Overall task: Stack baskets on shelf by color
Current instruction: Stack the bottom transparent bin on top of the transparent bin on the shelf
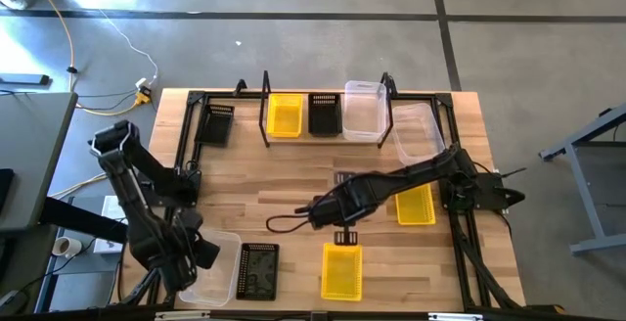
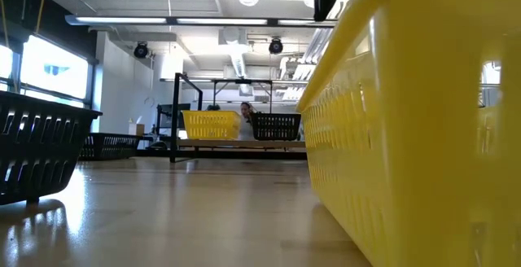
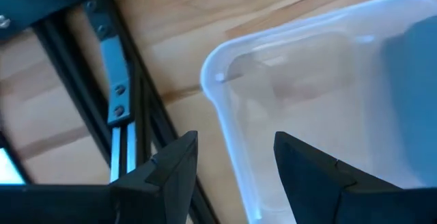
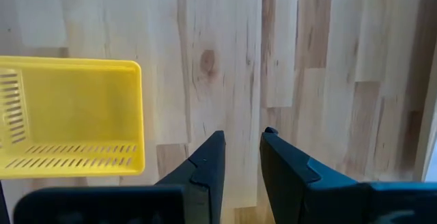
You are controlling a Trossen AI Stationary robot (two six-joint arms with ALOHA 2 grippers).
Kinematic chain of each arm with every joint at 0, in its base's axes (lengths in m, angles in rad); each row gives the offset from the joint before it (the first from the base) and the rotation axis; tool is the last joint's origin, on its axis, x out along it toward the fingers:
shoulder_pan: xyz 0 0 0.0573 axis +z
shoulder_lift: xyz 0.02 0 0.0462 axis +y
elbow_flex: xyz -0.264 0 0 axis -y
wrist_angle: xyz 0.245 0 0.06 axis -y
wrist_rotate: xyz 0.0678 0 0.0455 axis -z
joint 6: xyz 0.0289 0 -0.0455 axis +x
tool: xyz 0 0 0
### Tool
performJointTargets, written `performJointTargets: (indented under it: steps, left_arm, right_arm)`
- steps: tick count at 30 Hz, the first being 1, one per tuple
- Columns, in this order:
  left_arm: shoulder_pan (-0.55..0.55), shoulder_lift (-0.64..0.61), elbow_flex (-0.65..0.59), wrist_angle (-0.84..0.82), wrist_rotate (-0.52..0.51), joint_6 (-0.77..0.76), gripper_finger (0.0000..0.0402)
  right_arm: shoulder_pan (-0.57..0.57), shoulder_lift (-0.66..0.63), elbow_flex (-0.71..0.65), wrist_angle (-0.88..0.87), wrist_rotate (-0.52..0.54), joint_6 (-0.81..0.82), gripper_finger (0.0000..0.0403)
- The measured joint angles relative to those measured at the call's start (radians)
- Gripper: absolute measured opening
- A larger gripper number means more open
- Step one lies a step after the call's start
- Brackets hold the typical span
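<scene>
On the pale plank surface [image 1: 293, 179] over grey concrete, slotted yellow, black and clear plastic baskets [image 1: 285, 115] line the shelf [image 1: 323, 94] at twelve o'clock, the left hand [image 3: 232, 159] spread astride a clear bin's rim [image 3: 225, 108] at seven, the right hand [image 4: 240, 159] part-open, empty, mid-surface.

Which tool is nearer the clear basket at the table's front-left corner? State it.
Left. The left tool sits right at the clear basket, its fingers either side of the rim. The right tool hangs over mid-table, beside the yellow basket.

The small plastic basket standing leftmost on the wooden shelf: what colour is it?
Yellow, clearest in the high view.
</scene>
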Motion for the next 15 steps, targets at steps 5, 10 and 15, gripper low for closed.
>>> performJointTargets:
  steps: [5,10,15]
  left_arm:
    - [0.001,0.061,0.0,0.001,0.017,-0.006,0.0186]
    - [0.0,0.12,0.0,0.001,0.091,-0.016,0.0186]
    - [0.001,0.18,0.0,0.039,0.132,-0.024,0.0179]
  right_arm:
    - [0.004,0.0,0.0,0.0,0.0,0.002,0.0081]
    - [0.004,0.0,0.0,0.0,0.0,0.005,0.0081]
    - [0.004,0.0,0.0,0.0,0.0,-0.002,0.0081]
